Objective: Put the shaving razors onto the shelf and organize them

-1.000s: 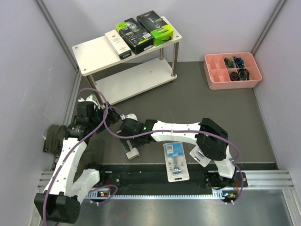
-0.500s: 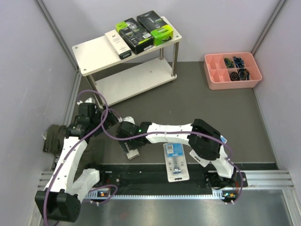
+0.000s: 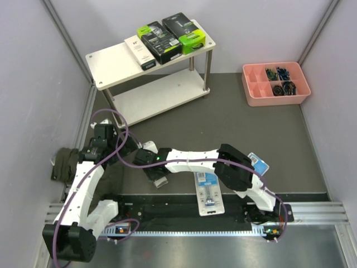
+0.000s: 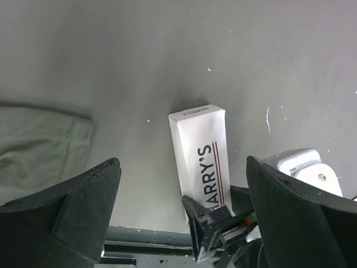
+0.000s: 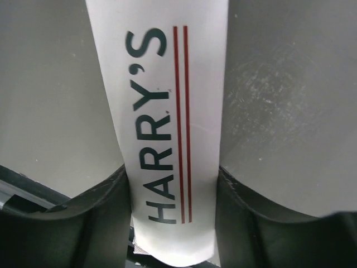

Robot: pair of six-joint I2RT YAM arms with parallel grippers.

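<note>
Right pincer [image 5: 173,181] clamps the Harry's box [image 5: 162,84] — left pincer [image 4: 181,204] (hovering above it) gapes wide.

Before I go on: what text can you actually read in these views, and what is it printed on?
"HARRY'S": runs lengthwise along the white box, clear in the right wrist view and partly visible in the left wrist view.
Small print on that box's end flap: too small to read.
Black-and-green packs and slim box on the shelf: print too small to read.
Blister pack, blue card: print blurred, unreadable.
</note>
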